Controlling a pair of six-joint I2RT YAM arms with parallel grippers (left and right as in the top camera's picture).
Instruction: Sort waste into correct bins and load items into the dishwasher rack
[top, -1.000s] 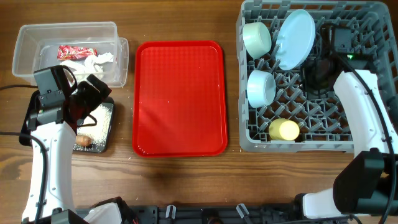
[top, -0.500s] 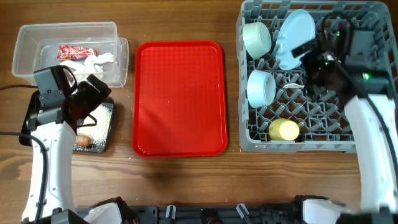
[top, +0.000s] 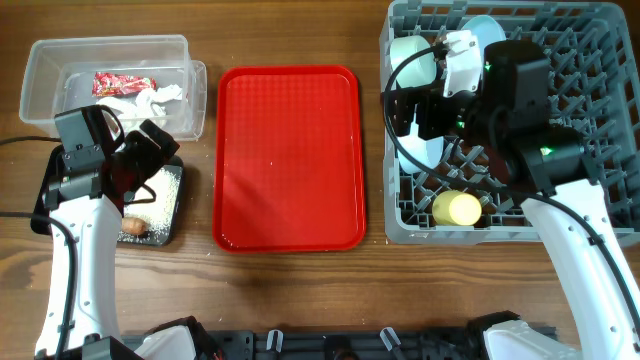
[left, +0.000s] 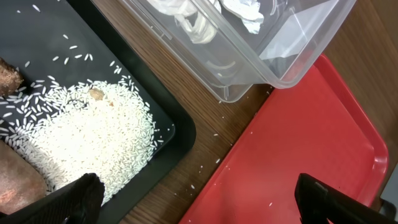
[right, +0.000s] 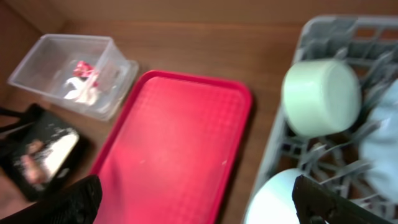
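The clear tub (top: 100, 85) holds the red snack wrapper (top: 123, 83) and the white tissue (top: 140, 100). In front of it, the black tray (top: 168, 225) carries rice (left: 81, 137) and a brown food piece (top: 133, 228). My left gripper (top: 140, 165) hangs open and empty over this tray's right edge. The dishwasher rack (top: 500, 232) holds the pale green bowl (top: 410, 55), light blue plate (top: 490, 25), pale blue bowl (top: 410, 150) and yellow cup (top: 457, 208). My right gripper (top: 415, 110) is open and empty above the two bowls. The spoon is hidden.
The flat red tray (top: 288, 158) lies between the bins and the rack, with a few rice grains on it. Loose grains dot the wood (left: 211, 146) between the black tray and the red tray. The right arm covers the rack's middle.
The right arm has come up from the rack's back right and swung left over the bowls, and its gripper has opened. The left arm has not moved.
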